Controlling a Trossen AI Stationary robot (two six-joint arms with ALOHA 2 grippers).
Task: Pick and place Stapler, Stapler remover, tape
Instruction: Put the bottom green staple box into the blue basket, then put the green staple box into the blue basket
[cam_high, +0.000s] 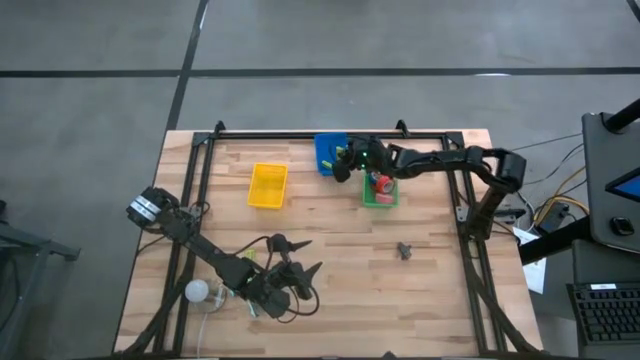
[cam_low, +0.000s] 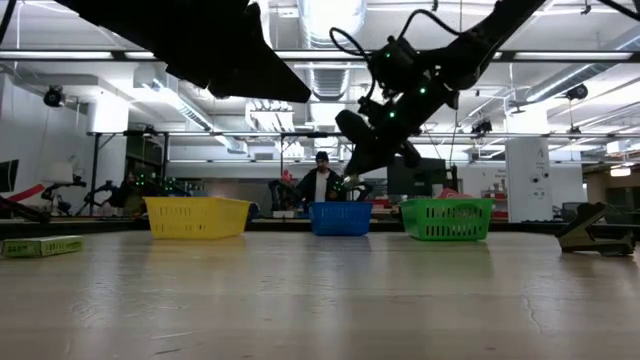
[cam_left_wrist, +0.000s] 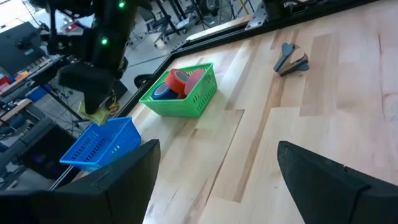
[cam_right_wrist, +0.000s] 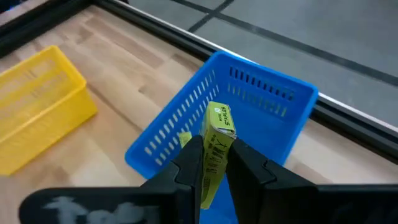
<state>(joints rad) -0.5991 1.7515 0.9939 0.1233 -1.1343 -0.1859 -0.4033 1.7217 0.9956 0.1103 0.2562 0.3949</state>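
Note:
My right gripper (cam_right_wrist: 214, 155) hangs over the blue tray (cam_right_wrist: 249, 118) at the table's far middle (cam_high: 330, 152), shut on a small yellow-green box (cam_right_wrist: 219, 124). Beside it stands the green tray (cam_left_wrist: 186, 99), with red tape (cam_left_wrist: 180, 81) and blue tape (cam_left_wrist: 163, 92) rolls lying inside. The dark stapler remover (cam_high: 404, 250) lies on the bare wood right of the middle. My left gripper (cam_high: 300, 257) stands open near the front left, with nothing between its fingers. The stapler is out of view. My right gripper pinches the yellow-green box by its lower part (cam_right_wrist: 215, 148) between its two fingers, one on each broad face. The fingers slant down toward the far edge. The box stands out beyond the fingertips, lifted clear above the blue tray's open top.
A yellow tray (cam_high: 268, 185) stands left of the blue one. A flat green box (cam_low: 40, 246) lies near the table's left side, and a white ball (cam_high: 197, 292) sits by the left arm. Black frame rails (cam_high: 330, 135) run along the far edge and sides. A person (cam_low: 320, 180) sits beyond the table.

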